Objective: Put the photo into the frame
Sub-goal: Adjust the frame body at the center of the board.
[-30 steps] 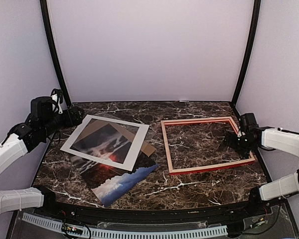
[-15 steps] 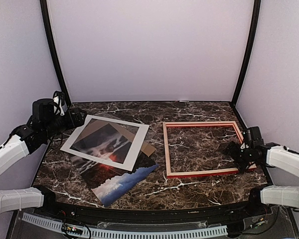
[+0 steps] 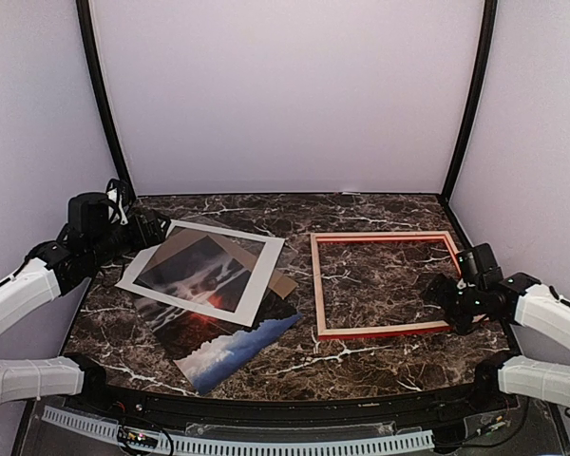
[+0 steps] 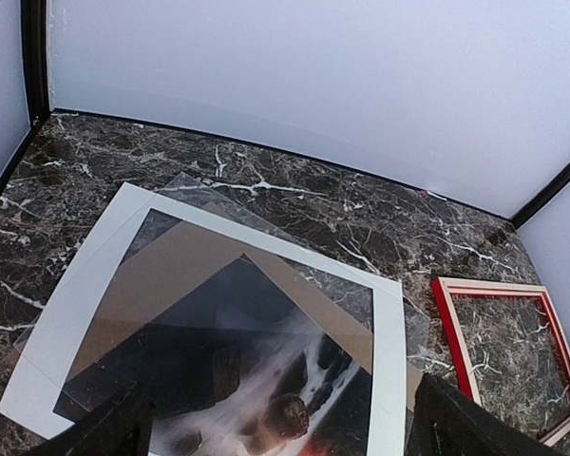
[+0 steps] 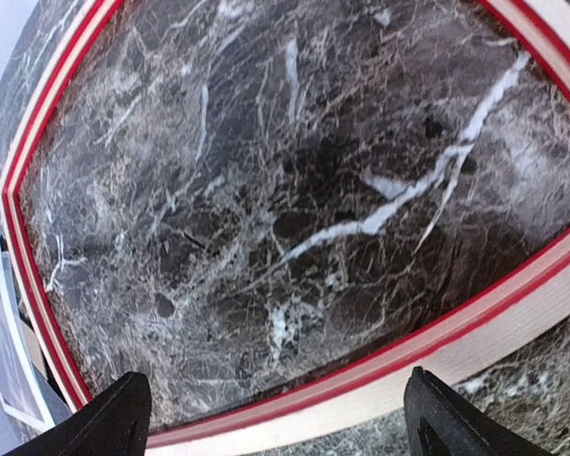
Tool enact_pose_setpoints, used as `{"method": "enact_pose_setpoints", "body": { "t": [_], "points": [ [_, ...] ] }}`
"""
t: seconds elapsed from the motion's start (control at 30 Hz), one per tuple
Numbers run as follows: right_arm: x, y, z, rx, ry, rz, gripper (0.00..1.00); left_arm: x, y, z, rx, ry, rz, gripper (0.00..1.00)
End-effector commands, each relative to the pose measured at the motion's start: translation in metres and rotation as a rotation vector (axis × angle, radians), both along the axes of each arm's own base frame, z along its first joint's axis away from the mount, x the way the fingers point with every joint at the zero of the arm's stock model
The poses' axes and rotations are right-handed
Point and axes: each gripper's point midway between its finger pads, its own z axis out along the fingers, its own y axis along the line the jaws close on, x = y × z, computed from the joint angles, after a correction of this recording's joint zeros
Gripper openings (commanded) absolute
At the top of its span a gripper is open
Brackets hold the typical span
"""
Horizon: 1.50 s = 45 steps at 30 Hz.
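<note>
The frame (image 3: 380, 235) lies flat on the right half of the marble table, pale wood face with red edges. Its near rail (image 5: 513, 323) fills the bottom of the right wrist view. My right gripper (image 3: 449, 299) hovers open over the frame's near right corner, its jaws (image 5: 285, 418) wide apart with only the rail between them. The photo (image 3: 209, 332) lies at the left, mostly under a white mat (image 3: 228, 232). My left gripper (image 3: 147, 228) stands open at the mat's far left corner. In its wrist view the left gripper (image 4: 280, 429) looks down on the photo (image 4: 256, 380) through the mat's window.
A brown backing board (image 3: 285, 284) lies under the photo, showing in the window (image 4: 171, 275) and past the mat's right edge. A clear sheet (image 4: 199, 185) sticks out at the mat's far side. Pale walls and black posts (image 3: 100, 104) close the table in.
The frame has turned from skewed to nearly square with the table. My right gripper has drawn back towards the near right corner. The left gripper has edged closer to the mat.
</note>
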Motion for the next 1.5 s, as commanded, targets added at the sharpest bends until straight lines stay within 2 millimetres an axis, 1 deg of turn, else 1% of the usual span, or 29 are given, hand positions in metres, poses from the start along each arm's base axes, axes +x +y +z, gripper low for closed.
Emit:
{"method": "enact_pose_setpoints", "body": {
  "t": [0.0,0.2,0.37,0.5,0.67,0.77,0.87,0.97,1.03,1.1,1.27,1.37,1.47],
  "points": [
    [-0.019,0.006,-0.012,-0.004,0.066,-0.007,0.94,-0.003,-0.003,0.003,-0.019,-0.023,-0.012,0.99],
    [-0.032,0.015,-0.025,0.02,0.099,0.002,0.93,-0.006,-0.001,0.004,-0.024,-0.03,-0.006,0.99],
    [-0.034,0.017,-0.034,0.022,0.101,-0.002,0.92,-0.007,-0.001,0.007,-0.029,-0.035,-0.006,0.99],
    [-0.024,0.016,-0.036,-0.006,0.081,0.001,0.9,-0.008,-0.002,0.007,-0.036,-0.032,-0.009,0.99],
    [-0.008,0.009,-0.04,-0.12,0.096,0.017,0.86,-0.008,-0.001,0.009,-0.035,-0.03,-0.008,0.99],
    [0.003,0.009,-0.04,-0.171,0.104,0.038,0.77,-0.009,0.0,0.013,-0.03,-0.039,-0.002,0.99],
    [0.011,0.011,-0.042,-0.21,0.126,0.076,0.7,-0.009,0.002,0.019,-0.025,-0.056,0.003,0.99],
    [0.022,0.009,-0.042,-0.274,0.151,0.101,0.64,-0.009,0.003,0.02,-0.019,-0.069,0.005,0.99],
    [0.03,0.003,-0.04,-0.325,0.164,0.113,0.59,-0.009,0.003,0.02,-0.013,-0.07,0.002,0.99],
    [0.038,-0.008,-0.039,-0.375,0.182,0.109,0.55,-0.008,0.002,0.019,-0.008,-0.067,-0.002,0.99],
    [0.057,-0.035,-0.033,-0.421,0.208,0.097,0.45,-0.007,-0.001,0.017,-0.013,-0.06,-0.014,0.99],
    [0.067,-0.054,-0.029,-0.468,0.232,0.103,0.42,-0.005,-0.002,0.016,-0.014,-0.058,-0.018,0.99],
    [0.079,-0.075,-0.019,-0.573,0.265,0.13,0.39,-0.003,-0.003,0.015,-0.016,-0.052,-0.02,0.99]
  ]
}}
